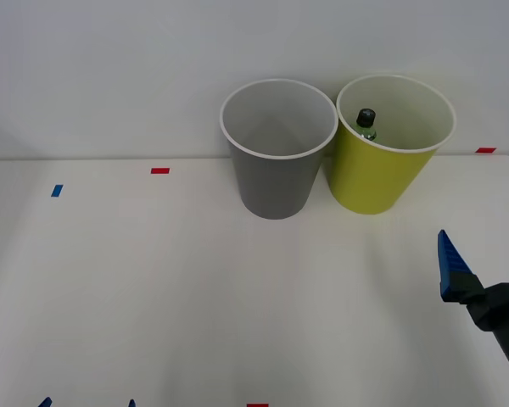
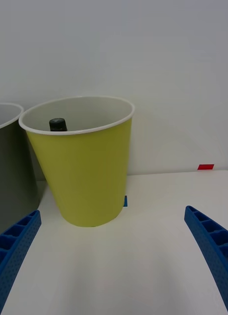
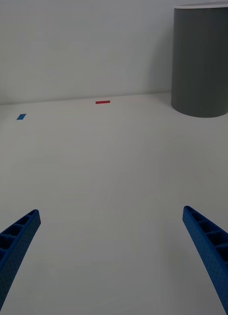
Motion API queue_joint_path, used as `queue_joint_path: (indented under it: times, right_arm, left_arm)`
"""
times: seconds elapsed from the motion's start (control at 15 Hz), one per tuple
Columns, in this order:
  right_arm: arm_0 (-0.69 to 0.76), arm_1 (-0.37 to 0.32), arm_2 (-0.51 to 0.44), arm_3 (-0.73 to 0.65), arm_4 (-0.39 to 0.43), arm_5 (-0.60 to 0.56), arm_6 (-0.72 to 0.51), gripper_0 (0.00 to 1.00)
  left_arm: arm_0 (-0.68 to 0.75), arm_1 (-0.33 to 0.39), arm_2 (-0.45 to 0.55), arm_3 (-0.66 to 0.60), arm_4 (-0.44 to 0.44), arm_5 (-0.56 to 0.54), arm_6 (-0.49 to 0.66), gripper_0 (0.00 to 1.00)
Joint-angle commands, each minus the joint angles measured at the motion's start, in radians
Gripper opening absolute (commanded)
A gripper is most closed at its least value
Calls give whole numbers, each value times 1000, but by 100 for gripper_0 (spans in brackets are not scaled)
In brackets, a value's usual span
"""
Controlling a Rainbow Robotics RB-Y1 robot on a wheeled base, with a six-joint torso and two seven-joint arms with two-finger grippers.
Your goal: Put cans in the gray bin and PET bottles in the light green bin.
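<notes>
Two bins stood side by side at the back of a white table [image 1: 153, 288]: a gray bin [image 1: 276, 174] and, touching it on the robot's right, a light green bin [image 1: 382, 174]. A green bottle [image 1: 366, 123] with a black cap stood inside the light green bin. The right gripper [image 1: 483, 254] hovered over the table near that bin, fingers spread wide and empty. The left gripper [image 3: 111, 256] hung low at the near edge, also spread and empty. The bottle step looked finished. No can was visible on the table, so the next move would probably call for finding one.
</notes>
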Motion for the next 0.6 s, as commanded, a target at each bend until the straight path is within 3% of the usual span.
queue_joint_path:
  times: [0.07, 0.6]
  right_arm:
    - [30, 12, 36, 132, 39, -169, 27, 100]
    - [214, -19, 143, 277, 62, -464, 81, 100]
  left_arm:
    - [0, 0, 0, 0, 0, 0, 0, 100]
    - [0, 0, 0, 0, 0, 0, 0, 100]
